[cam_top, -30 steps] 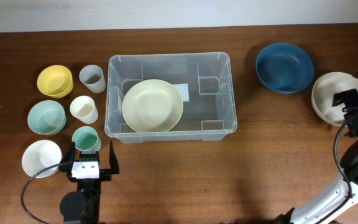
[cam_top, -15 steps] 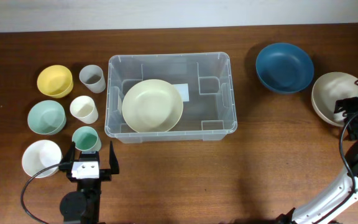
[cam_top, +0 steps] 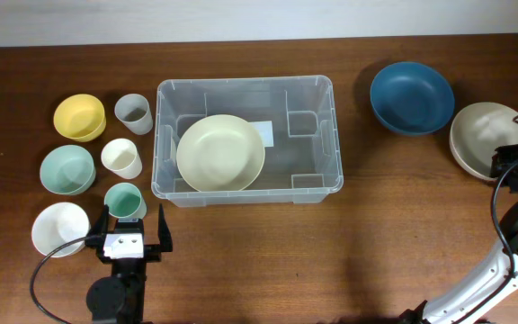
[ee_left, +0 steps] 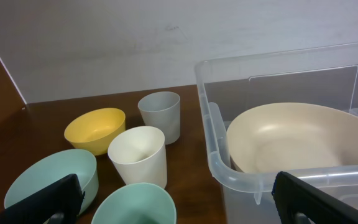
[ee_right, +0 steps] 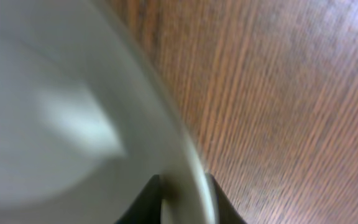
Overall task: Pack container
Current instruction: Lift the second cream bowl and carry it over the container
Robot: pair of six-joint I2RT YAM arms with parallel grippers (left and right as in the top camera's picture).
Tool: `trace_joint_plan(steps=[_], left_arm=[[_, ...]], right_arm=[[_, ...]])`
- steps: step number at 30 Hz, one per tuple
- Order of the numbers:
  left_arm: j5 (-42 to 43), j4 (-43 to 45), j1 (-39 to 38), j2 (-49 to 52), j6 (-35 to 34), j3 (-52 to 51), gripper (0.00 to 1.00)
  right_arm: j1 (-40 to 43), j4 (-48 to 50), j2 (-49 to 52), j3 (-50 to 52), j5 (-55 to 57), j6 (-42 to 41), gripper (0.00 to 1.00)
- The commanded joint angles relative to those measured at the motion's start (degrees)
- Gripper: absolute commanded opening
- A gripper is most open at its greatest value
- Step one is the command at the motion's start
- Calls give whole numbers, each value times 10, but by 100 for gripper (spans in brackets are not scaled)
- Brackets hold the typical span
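Note:
The clear container [cam_top: 245,83] stands mid-table with a cream bowl [cam_top: 220,153] inside; its rim [ee_left: 213,134] and that bowl [ee_left: 291,137] fill the right of the left wrist view. At the far right, my right gripper [cam_top: 508,162] is shut on the near rim of a pale beige bowl [cam_top: 479,135]. Up close, the right gripper [ee_right: 182,186] has one finger inside and one outside that bowl's wall [ee_right: 55,124]. My left gripper [cam_top: 131,219] stands open at the front left, just in front of a teal cup [cam_top: 124,198], with the cup [ee_left: 135,205] ahead of the left gripper [ee_left: 179,208] and apart from both fingers.
A dark blue bowl [cam_top: 412,97] sits right of the container. Left of it are a yellow bowl [cam_top: 79,117], grey cup [cam_top: 134,113], white cup [cam_top: 121,158], teal bowl [cam_top: 67,169] and white bowl [cam_top: 59,229].
My right gripper has closed onto the beige bowl's rim after moving down slightly. The left arm has not moved.

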State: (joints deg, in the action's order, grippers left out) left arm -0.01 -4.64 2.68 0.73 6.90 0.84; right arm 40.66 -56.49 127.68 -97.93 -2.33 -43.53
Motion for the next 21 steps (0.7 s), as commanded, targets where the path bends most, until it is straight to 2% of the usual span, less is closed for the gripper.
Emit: trace_joint_plan(steps=[1, 6, 10, 21], left_arm=[[-2, -1, 3, -4, 9, -3, 99], [-2, -1, 3, -4, 9, -3, 99], [-2, -1, 3, -4, 9, -3, 99], [-2, -1, 3, -4, 9, -3, 99]], right_arm=[[15, -7, 8, 5, 17, 2, 4], [50, -16, 7, 5, 5, 5, 4], [87, -11, 7, 5, -56, 45, 4], [178, 15, -34, 5, -380, 166, 4]])
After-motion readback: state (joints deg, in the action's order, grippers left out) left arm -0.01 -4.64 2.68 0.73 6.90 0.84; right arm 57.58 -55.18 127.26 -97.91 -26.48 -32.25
